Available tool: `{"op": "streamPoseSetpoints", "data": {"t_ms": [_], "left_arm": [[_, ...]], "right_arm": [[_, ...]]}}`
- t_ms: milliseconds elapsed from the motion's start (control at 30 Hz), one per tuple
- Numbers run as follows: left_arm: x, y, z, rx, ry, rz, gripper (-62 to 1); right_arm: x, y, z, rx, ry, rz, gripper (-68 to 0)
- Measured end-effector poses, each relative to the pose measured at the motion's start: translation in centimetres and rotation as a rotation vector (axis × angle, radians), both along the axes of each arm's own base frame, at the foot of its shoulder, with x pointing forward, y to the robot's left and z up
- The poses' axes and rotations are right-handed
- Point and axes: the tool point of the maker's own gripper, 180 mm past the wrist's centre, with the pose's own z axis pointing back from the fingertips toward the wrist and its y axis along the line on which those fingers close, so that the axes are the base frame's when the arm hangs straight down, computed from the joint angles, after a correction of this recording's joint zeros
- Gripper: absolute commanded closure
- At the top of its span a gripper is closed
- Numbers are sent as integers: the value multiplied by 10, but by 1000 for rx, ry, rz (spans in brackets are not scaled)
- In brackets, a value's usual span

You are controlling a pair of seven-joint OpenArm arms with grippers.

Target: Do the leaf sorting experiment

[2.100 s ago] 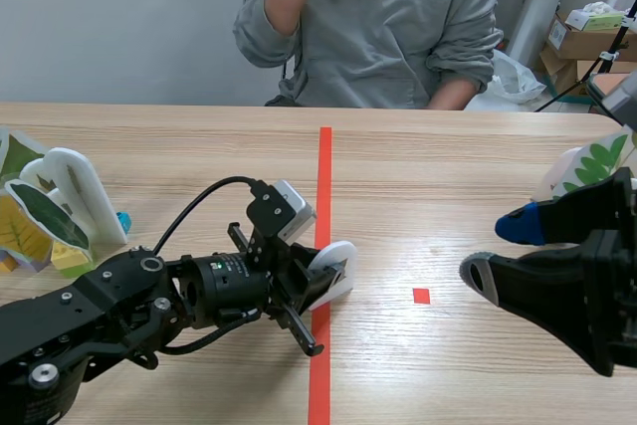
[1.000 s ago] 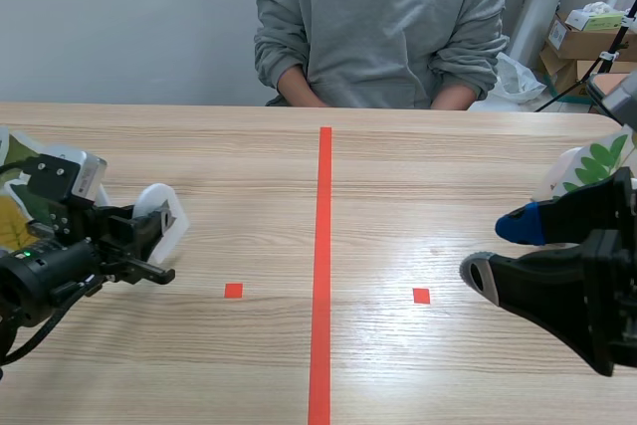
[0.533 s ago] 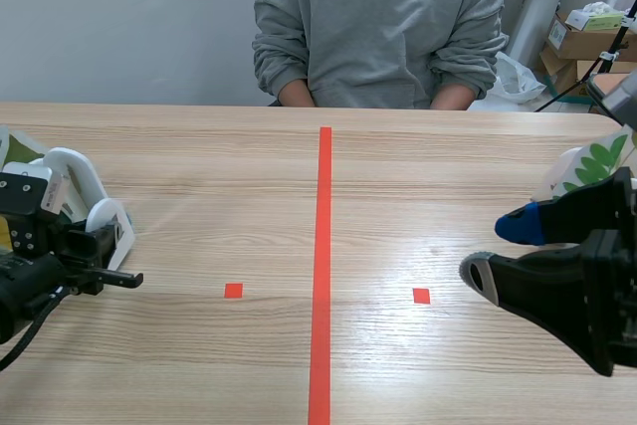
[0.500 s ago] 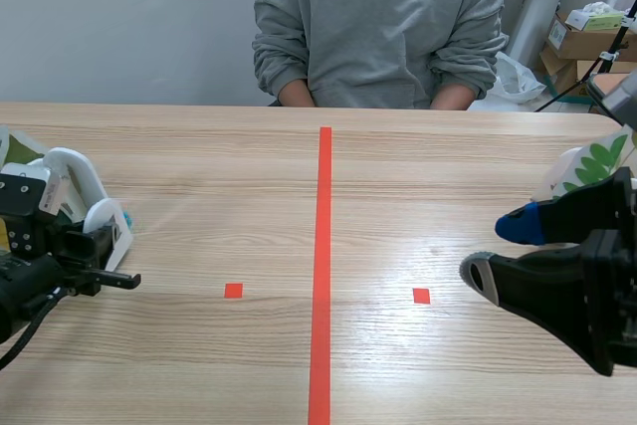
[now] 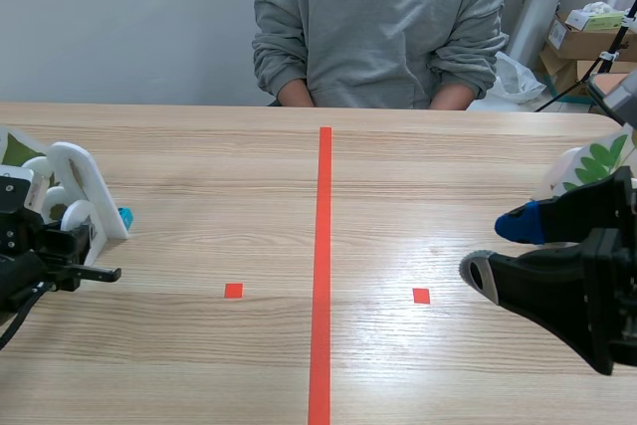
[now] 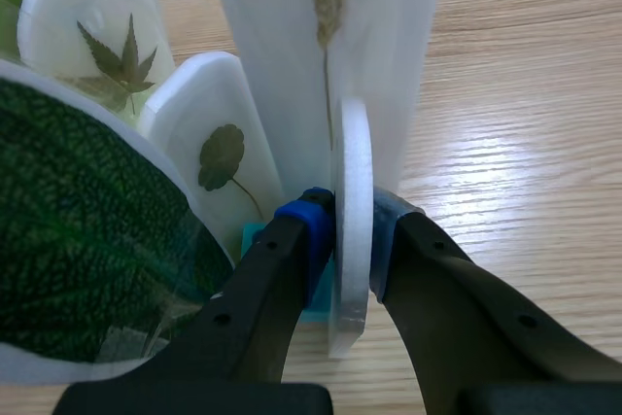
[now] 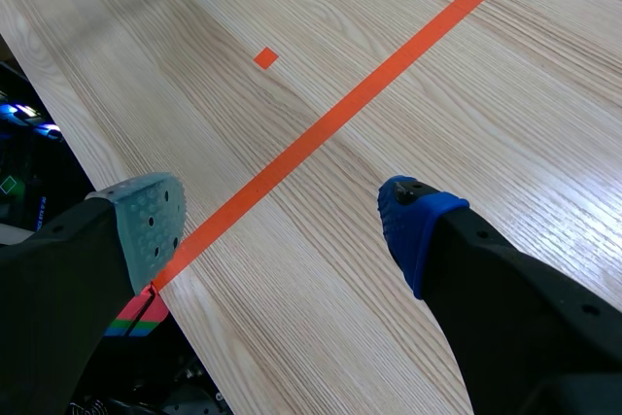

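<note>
Scene view, left gripper (image 5: 74,244): seen at the table's 9 o'clock, clamped on a white leaf card (image 5: 72,216).
Scene view, leaf card: held just beside the tall arched card (image 5: 82,178), rounded end up.
Scene view, right gripper (image 5: 498,251): held at 3 o'clock with its fingers apart and nothing between them; a fern card (image 5: 595,164) stands behind it.
Left wrist view, grip: both pads are pressed on the leaf card's flat faces.
Left wrist view, orientation: the card's thin edge is turned toward the camera. Its long axis is judged upright, running 6 to 12 o'clock.
Left wrist view, neighbours: the tall arched card is at the gripper's 12 o'clock, the round-leaf card (image 6: 219,148) at 10 o'clock.
Left wrist view, step advice: the card should be kept vertical and lowered until its bottom edge is seated. The neighbours should not be nudged before the fingers are released.
Right wrist view, right gripper: spread wide above bare table and the tape line (image 7: 369,94).
</note>
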Motion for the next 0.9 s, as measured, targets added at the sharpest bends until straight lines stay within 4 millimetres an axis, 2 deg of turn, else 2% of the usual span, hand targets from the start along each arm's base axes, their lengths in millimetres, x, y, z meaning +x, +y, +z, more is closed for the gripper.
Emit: {"op": "streamPoseSetpoints", "data": {"t_ms": [267, 333, 433, 500, 600, 833, 900], "left_arm": [[1, 11, 4, 22, -8, 15, -48], [1, 11, 4, 22, -8, 15, -97], [1, 11, 4, 22, -9, 15, -221], [1, 11, 4, 22, -9, 14, -280], [1, 11, 4, 22, -9, 14, -318], [1, 11, 4, 22, -9, 14, -338], [1, 11, 4, 22, -10, 14, -380]], "right_arm": [[0, 0, 0, 1, -1, 0, -411], [0, 0, 0, 1, -1, 0, -411], [0, 0, 0, 1, -1, 0, -411], [0, 0, 0, 1, -1, 0, -411], [0, 0, 0, 1, -1, 0, -411], [0, 0, 0, 1, -1, 0, -411], [0, 0, 0, 1, -1, 0, -411]]}}
